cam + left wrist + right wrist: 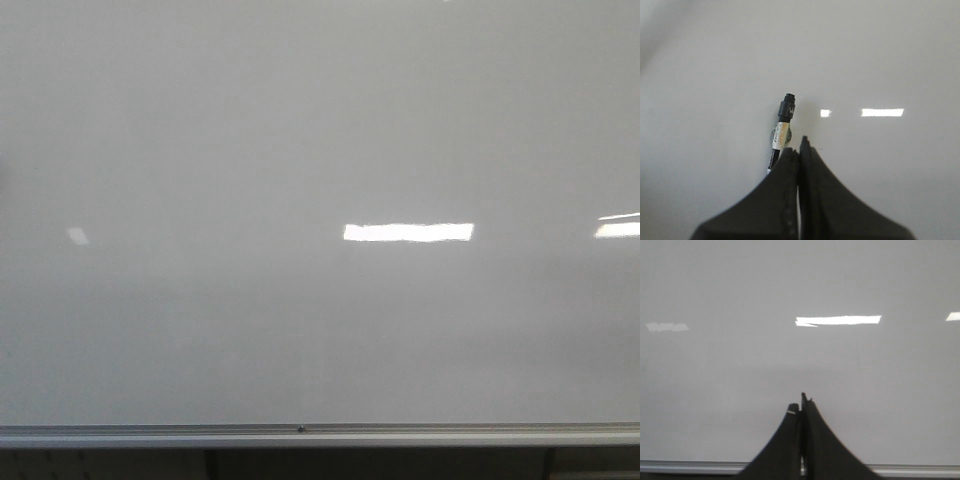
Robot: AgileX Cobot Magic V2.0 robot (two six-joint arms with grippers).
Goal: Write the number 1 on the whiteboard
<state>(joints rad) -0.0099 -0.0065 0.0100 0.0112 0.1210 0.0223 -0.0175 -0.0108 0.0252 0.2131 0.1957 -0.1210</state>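
Note:
The whiteboard [200, 130] is glossy pale grey and fills the front view, with a silver rail [300, 432] along its bottom edge. No black stroke of the number 1 shows on it in any view. Neither arm shows in the front view. In the left wrist view my left gripper [801, 145] has its jaws pressed together close to the board [880, 55]. A marker [782, 130] with a white label and a black end sticks out beside its left finger, its lower end hidden behind that finger. My right gripper [801, 405] is shut and empty, facing the board [715, 285] just above the rail [690, 466].
Bright rectangular light reflections [408, 232] lie on the board in all views. Below the rail there is a dark strip [380, 465].

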